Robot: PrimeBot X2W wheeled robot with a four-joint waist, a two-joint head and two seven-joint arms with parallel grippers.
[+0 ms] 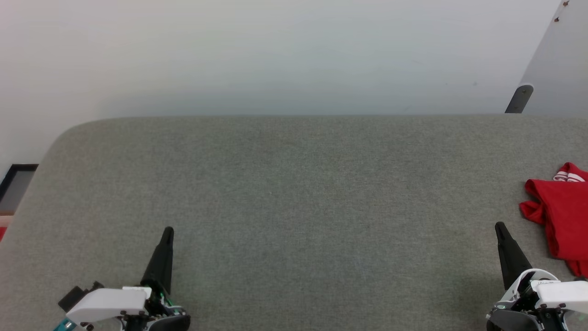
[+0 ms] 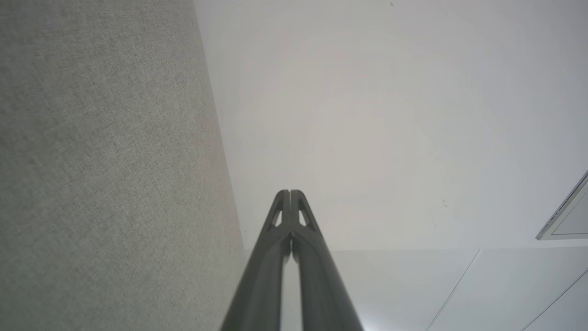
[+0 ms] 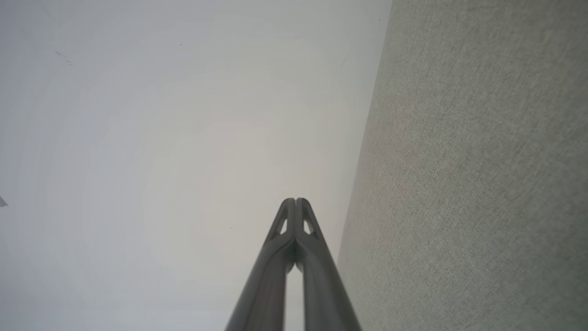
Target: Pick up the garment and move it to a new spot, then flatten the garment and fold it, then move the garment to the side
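Fingers (image 1: 161, 262) of the left gripper (image 1: 168, 231) are pressed together into one dark point with nothing between them, low at the left above the grey felt-covered counter (image 1: 294, 193). The right gripper (image 1: 500, 226) is likewise closed and empty, low at the right. Both wrist views show the tips meeting against a pale wall beside the grey felt.

The red jersey shirt (image 1: 562, 216) lies folded on the counter at its far right, near the right gripper but not touching it. The picture's edge cuts it off, so only a folded red part and a scrap of red-and-white striped trim (image 1: 569, 176) show. No lettering or label can be read. A dark-framed object (image 1: 16, 184) at the left edge is too cropped to identify.
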